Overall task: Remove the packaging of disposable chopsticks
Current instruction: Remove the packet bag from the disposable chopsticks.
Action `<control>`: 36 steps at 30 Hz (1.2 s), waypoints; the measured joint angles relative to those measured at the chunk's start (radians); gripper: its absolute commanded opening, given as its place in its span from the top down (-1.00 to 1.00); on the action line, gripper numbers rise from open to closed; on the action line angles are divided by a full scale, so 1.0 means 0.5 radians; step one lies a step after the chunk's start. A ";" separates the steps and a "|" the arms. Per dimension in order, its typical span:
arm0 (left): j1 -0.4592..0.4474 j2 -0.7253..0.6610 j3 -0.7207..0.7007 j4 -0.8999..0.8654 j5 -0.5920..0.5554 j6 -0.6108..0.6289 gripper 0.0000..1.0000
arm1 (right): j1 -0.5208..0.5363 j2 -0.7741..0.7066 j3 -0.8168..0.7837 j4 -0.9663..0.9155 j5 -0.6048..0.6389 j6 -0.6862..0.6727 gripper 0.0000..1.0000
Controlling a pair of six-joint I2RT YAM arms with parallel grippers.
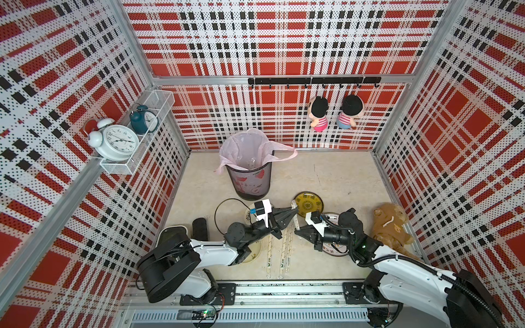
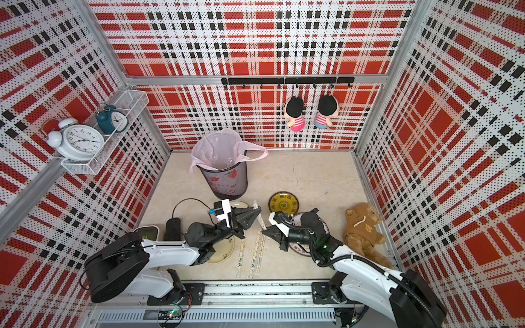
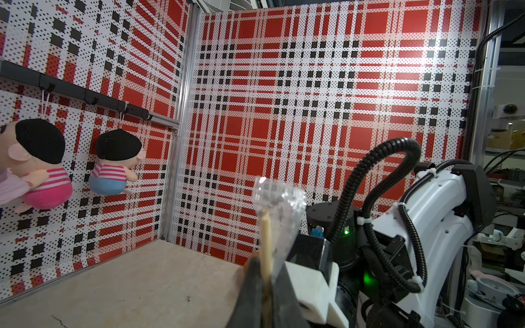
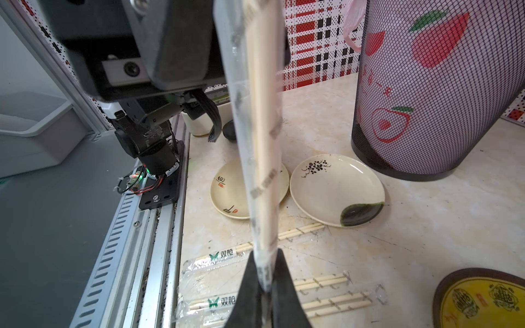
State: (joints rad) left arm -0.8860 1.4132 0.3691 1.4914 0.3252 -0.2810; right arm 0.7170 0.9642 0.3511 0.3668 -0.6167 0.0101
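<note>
Since both arms' jaws are clenched on the same packaging (image 4: 241, 127), it hangs above the worktop (image 1: 326, 176) betw them, long axis roughly up-down: left jaws grasp the upper end w/ the chopsticks (image 3: 266, 241) inside, right jaws the lower end. Pull-apart prob goes along that axis.

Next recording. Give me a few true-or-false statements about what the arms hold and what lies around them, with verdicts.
1. The left gripper and the right gripper both have their jaws shut on one wrapped pair. True.
2. Three more wrapped pairs lie on the table. True.
3. The bin lies tipped on its side. False: it stands upright.
4. Bare chopsticks rest on the yellow plate. False: no chopsticks lie on it.
</note>
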 measured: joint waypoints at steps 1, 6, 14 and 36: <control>0.000 -0.002 0.000 -0.002 0.001 0.002 0.82 | 0.000 0.000 0.004 -0.005 0.001 -0.005 1.00; 0.005 -0.023 -0.017 -0.027 0.003 0.004 0.92 | 0.000 -0.003 0.005 -0.024 0.002 -0.019 1.00; 0.011 -0.007 -0.018 -0.045 0.014 0.010 0.80 | 0.000 -0.003 0.006 -0.040 0.008 -0.020 1.00; 0.013 0.124 -0.075 -0.191 0.121 0.069 0.78 | 0.000 -0.003 0.171 -0.031 0.034 -0.021 1.00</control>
State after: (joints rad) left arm -0.8795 1.4750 0.3317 1.3960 0.3855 -0.2462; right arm 0.7170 0.9627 0.4366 0.3511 -0.5999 -0.0002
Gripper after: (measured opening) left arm 0.118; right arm 0.074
